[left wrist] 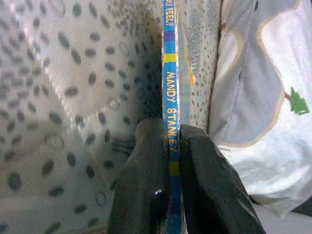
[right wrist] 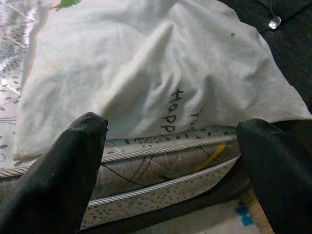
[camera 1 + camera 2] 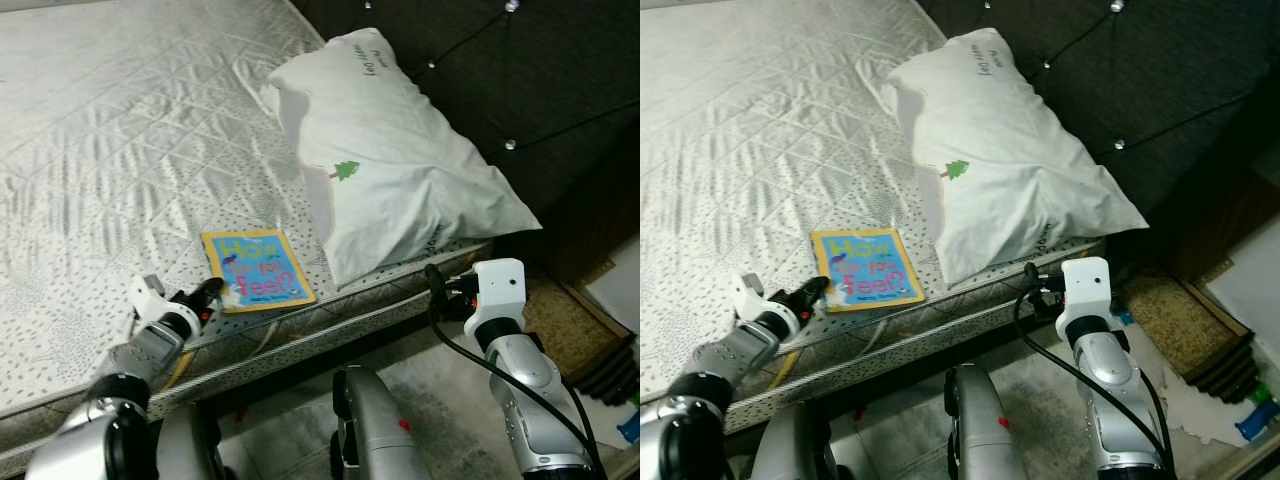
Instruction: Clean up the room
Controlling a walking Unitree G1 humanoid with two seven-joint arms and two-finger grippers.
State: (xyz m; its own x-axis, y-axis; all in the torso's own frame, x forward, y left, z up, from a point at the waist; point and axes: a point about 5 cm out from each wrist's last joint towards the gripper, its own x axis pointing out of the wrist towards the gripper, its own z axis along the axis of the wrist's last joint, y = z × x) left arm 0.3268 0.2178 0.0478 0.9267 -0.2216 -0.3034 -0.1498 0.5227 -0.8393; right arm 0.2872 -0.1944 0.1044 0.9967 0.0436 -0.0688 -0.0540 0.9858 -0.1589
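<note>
Tilted up at its spine side near the mattress (image 3: 120, 130) edge, the book (image 3: 258, 270) sits just beside the white pillow (image 3: 390, 170). The left gripper (image 1: 174, 146) has its two fingers pinched tight on the book's spine at the near corner. The right gripper (image 2: 170, 146) hangs off the bed's side facing the pillow, fingers spread wide and holding nothing.

Book (image 3: 257, 270), lower middle of the head view: cover is reading "How do you feel?". Its spine in the left wrist view is showing "MANDY STANLEY", with "…OU FEEL?" above. Pillow (image 2: 161, 68) is showing dark letters "HAPP…" near its lower edge; handwriting at its top corner is staying illegible.
</note>
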